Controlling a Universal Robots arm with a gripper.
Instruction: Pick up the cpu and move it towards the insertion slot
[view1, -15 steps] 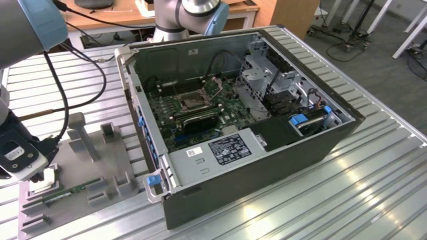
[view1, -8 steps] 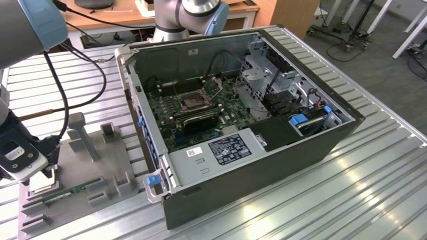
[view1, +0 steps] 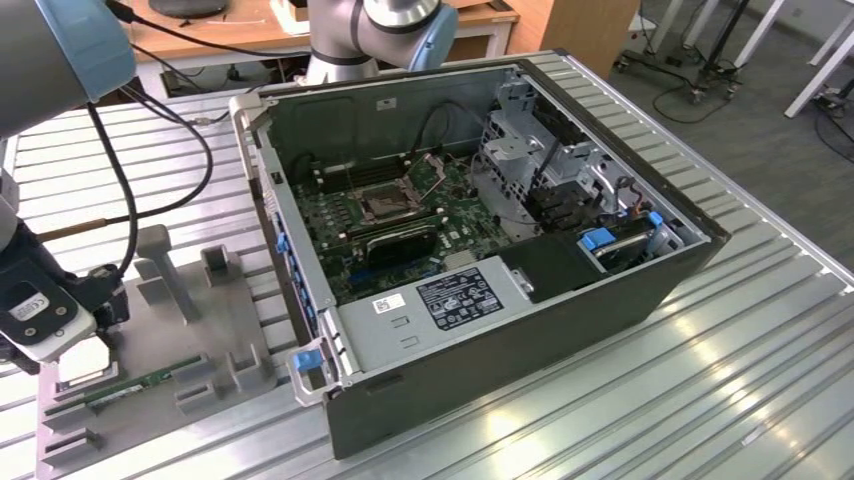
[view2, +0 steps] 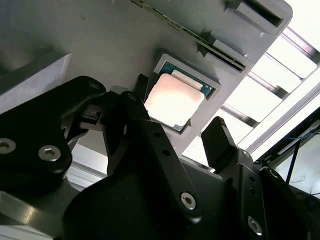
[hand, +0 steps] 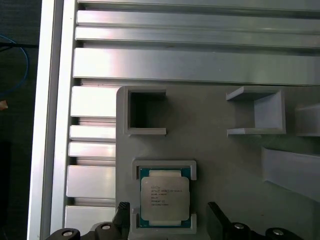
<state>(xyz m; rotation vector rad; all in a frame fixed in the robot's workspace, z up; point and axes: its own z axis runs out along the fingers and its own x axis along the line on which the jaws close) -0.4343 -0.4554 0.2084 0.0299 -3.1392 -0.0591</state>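
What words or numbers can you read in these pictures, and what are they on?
cpu: lines of dark print on its metal top, too small to read.
black label on the grey box in the computer case: too small to read.
white sticker beside it: too blurred to read.

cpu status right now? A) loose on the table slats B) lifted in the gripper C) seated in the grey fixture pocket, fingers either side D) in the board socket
C: in the first wrist view the cpu lies flat in its pocket of the grey fixture, with the gripper open, one finger on each side.
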